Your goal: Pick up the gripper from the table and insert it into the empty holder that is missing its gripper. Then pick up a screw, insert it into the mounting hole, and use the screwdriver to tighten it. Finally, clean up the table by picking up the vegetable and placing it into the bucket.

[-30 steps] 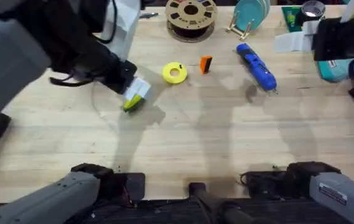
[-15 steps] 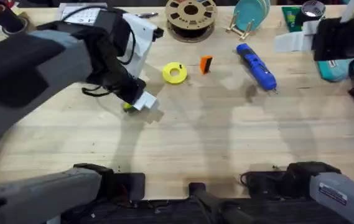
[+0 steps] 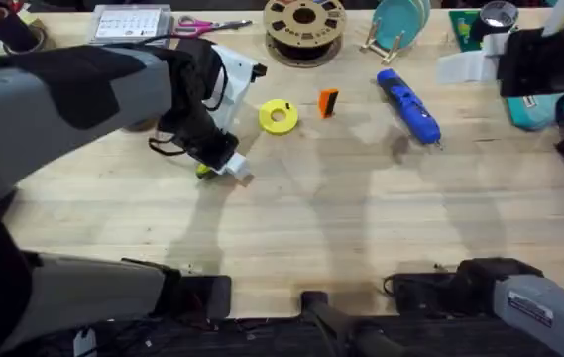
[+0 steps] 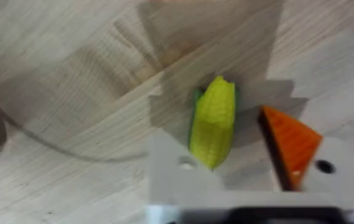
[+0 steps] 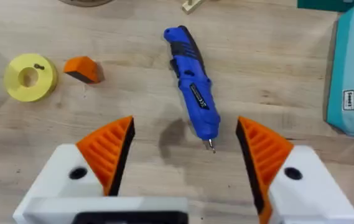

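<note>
Claw state first: the left claw (image 3: 224, 164) is held above the desk (image 3: 361, 228) at about ten o'clock from the desk's middle in the overhead view, and its fingers are seen above the vegetable (image 4: 213, 122), a small yellow-green corn piece lying on the wood; it is not pinched. In the left wrist view one orange ribbed pad (image 4: 288, 144) is seen beside the vegetable, while the other side is a bare white holder (image 4: 177, 171) with no orange finger. The right claw (image 5: 186, 149) is spread wide, nothing between its two orange pads, with the desk beneath. The blue screwdriver (image 3: 408, 105) lies at about one o'clock, its metal tip pointed toward the near edge. The yellow ring-shaped disc (image 3: 279, 116) lies at about twelve o'clock, and the loose orange gripper (image 3: 328, 102) is just beside it toward the screwdriver.
</note>
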